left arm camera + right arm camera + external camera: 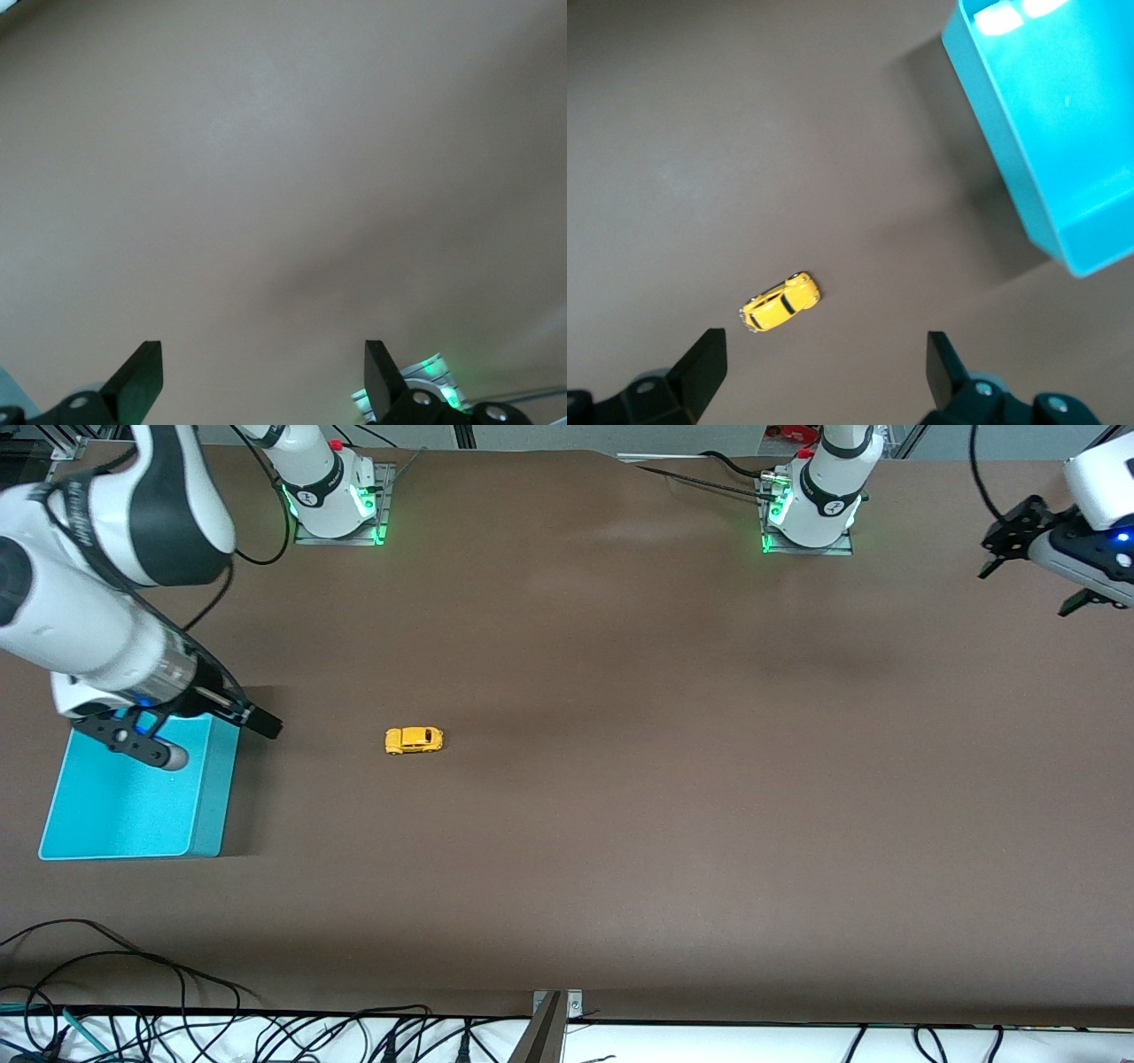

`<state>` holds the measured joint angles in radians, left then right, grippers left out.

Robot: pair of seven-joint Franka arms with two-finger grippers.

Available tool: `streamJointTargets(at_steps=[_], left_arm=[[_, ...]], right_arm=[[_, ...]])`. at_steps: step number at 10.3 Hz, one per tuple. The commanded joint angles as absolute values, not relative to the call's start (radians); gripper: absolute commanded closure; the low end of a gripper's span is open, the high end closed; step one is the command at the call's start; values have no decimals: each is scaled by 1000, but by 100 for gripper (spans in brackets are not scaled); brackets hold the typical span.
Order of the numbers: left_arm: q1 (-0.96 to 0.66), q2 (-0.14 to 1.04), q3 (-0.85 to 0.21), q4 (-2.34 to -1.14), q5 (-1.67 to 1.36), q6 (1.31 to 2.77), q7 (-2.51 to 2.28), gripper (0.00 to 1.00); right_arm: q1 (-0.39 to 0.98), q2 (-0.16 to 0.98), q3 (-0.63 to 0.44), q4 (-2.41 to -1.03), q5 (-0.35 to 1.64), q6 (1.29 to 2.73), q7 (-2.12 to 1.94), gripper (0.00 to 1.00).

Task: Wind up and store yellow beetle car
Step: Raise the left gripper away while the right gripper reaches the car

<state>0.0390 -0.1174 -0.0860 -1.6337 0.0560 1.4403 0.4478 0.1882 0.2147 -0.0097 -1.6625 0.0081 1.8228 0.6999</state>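
The yellow beetle car stands on its wheels on the brown table, side-on to the front camera, a short way from the turquoise bin toward the left arm's end. My right gripper hangs open and holds nothing. It is over bare table between the bin and the car. My left gripper waits open and holds nothing, high over the left arm's end of the table, with only bare table under it.
The two arm bases with green lights stand along the table's edge farthest from the front camera. Loose cables lie past the edge nearest that camera. The bin has nothing in it.
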Motion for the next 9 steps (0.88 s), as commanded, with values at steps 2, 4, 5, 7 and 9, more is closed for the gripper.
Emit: streamJointTargets(at_steps=[2, 4, 5, 7, 9], left_arm=[[35, -117, -86, -1603, 35, 1394, 257, 0], [35, -118, -81, -1601, 9, 1393, 204, 0], [37, -118, -80, -1603, 8, 1390, 198, 0], [38, -118, -80, -1603, 0, 1390, 181, 0], [13, -111, -55, -1595, -2, 1382, 166, 0]], right_arm=[[230, 209, -14, -1782, 17, 1922, 1040, 0], [261, 219, -12, -1883, 6, 2044, 1310, 0], [285, 242, -14, -1926, 5, 2107, 1381, 0], [311, 332, -14, -1933, 5, 2193, 1539, 0], [344, 392, -15, -1922, 5, 2249, 1658, 0]])
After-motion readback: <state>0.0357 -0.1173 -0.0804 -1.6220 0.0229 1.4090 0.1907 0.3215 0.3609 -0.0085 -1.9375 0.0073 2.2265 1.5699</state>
